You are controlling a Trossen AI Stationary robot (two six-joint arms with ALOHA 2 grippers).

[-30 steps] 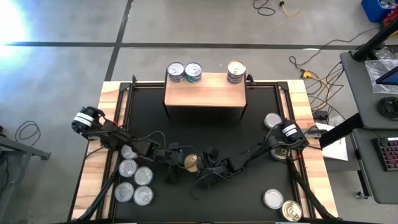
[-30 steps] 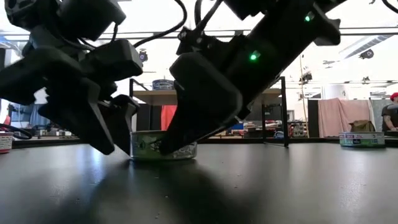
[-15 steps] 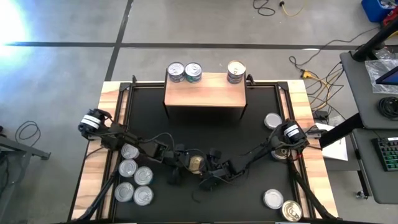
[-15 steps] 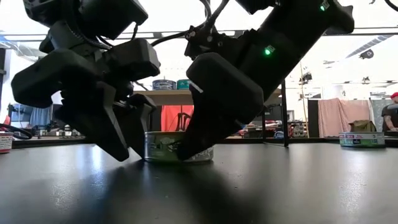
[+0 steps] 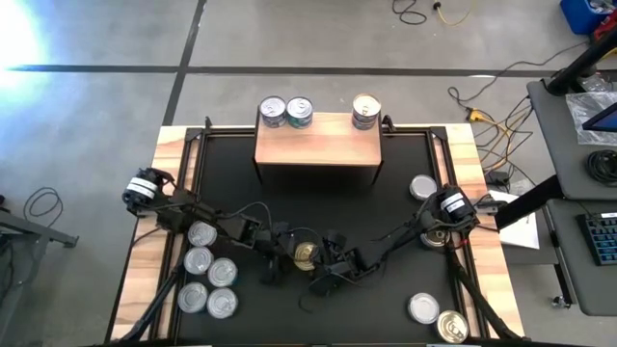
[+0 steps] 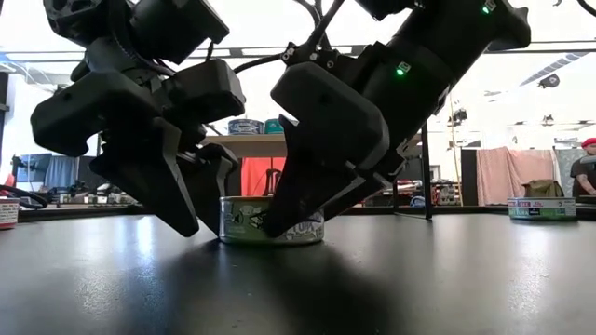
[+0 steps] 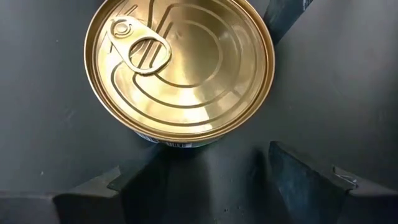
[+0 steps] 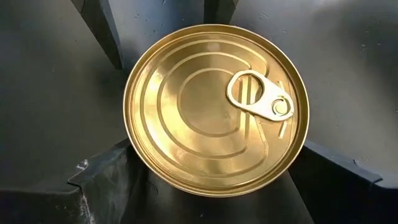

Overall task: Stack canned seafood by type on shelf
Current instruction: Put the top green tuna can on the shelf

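Low view: gold-topped tin (image 6: 270,220) between pincers

Grey concrete floor (image 5: 289,39) with dark seam lines, strong glare top-left. Loose cables (image 5: 487,106) on the floor right of the table. Grey desk (image 5: 578,164) at far right holds a keyboard (image 5: 603,236). Low view: bright ceiling, beige curtain (image 6: 507,172), red panel (image 6: 253,175).

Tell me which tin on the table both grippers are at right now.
The gold-topped tin at mid-mat, alone between the left gripper and right gripper. The silver-topped tins sit grouped at the left edge, untouched.
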